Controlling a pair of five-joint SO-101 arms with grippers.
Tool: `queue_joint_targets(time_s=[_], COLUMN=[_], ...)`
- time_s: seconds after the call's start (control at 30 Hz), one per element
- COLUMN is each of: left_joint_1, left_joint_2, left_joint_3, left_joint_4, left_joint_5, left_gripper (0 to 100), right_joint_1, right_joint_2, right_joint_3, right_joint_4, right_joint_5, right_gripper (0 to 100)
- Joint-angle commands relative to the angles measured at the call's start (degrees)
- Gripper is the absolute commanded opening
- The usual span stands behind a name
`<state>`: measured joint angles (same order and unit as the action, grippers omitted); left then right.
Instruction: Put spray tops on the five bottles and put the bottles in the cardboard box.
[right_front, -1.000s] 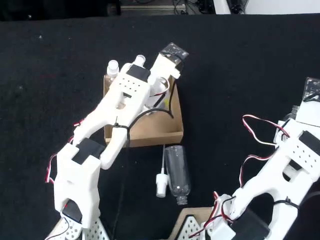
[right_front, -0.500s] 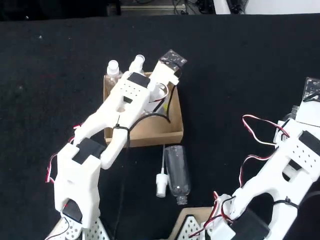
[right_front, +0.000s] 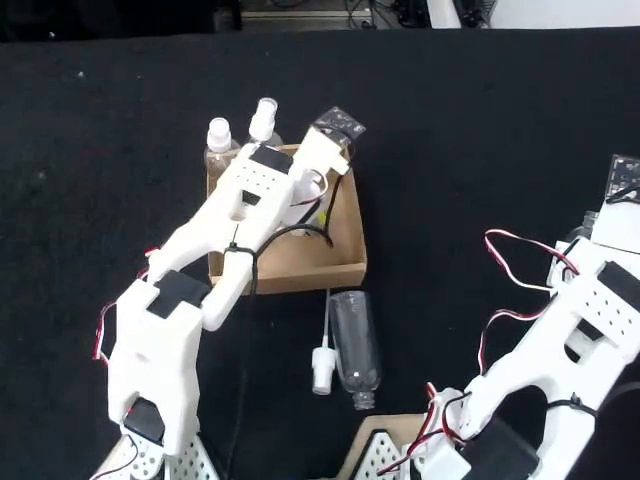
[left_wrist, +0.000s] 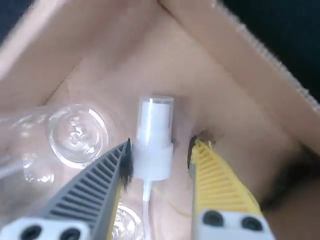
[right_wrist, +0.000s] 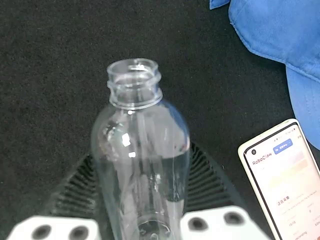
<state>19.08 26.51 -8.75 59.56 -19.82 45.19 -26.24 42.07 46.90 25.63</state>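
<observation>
Well, from above, my left arm (right_front: 235, 215) stretches over the brown cardboard box (right_front: 352, 262) on the black cloth-covered table (right_front: 480, 120). At the box's far edge stand a first capped clear bottle (right_front: 217, 145) and a second capped clear bottle (right_front: 265, 118), both with white tops. In front of the box a capless clear plastic bottle (right_front: 355, 345) lies on its side, with a loose white spray top (right_front: 322, 368) just beside it. My right arm (right_front: 590, 320) sits near the table's right edge.

At my left wrist, my left pincer (left_wrist: 159, 150) is part open inside the box, straddling a white spray head (left_wrist: 155, 135) with a thin tube. The grey finger (left_wrist: 100, 185) is right against it; the yellow finger (left_wrist: 215, 185) stands slightly off, so I grip nothing. A round clear bottle base (left_wrist: 77, 132) lies beside the grey finger.

At my right wrist, my right pincer (right_wrist: 145, 185) is closed around an open-necked clear bottle (right_wrist: 140, 150), with its dark fingers (right_wrist: 75, 190) pressing both sides. A blue cloth (right_wrist: 270, 30) and a white phone (right_wrist: 280, 175) lie nearby.
</observation>
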Motion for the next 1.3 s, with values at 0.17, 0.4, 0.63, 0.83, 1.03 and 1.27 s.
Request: queue_joint_targets(time_s=[0.17,0.4,0.63,0.83,1.03,1.27], left_joint_1=[-0.04,0.04,2.59,3.74,3.38,3.38], left_joint_2=[0.26,0.53,0.7,0.7,-0.35,-4.4], left_joint_3=[-1.63,-3.65,-3.47,-3.65,-4.7,-14.2], left_joint_4=[-0.7,-0.18,-0.26,-0.26,-0.09,10.29], left_joint_5=[-0.44,-0.44,-0.35,-0.35,-0.44,-0.44], left_gripper=[18,18,17,8,8,8], right_joint_1=[1.32,1.14,1.49,1.49,1.49,1.14], right_joint_2=[-0.4,-0.4,-0.4,-0.4,-0.4,-0.4], right_joint_3=[-3.03,-3.03,-3.3,-3.3,-3.3,-3.56], right_joint_4=[-1.49,-1.49,-1.49,-1.49,-1.49,-1.49], right_joint_5=[0.53,0.44,0.53,0.53,0.35,0.09], right_gripper=[1.1,1.1,1.1,1.1,1.1,1.1])
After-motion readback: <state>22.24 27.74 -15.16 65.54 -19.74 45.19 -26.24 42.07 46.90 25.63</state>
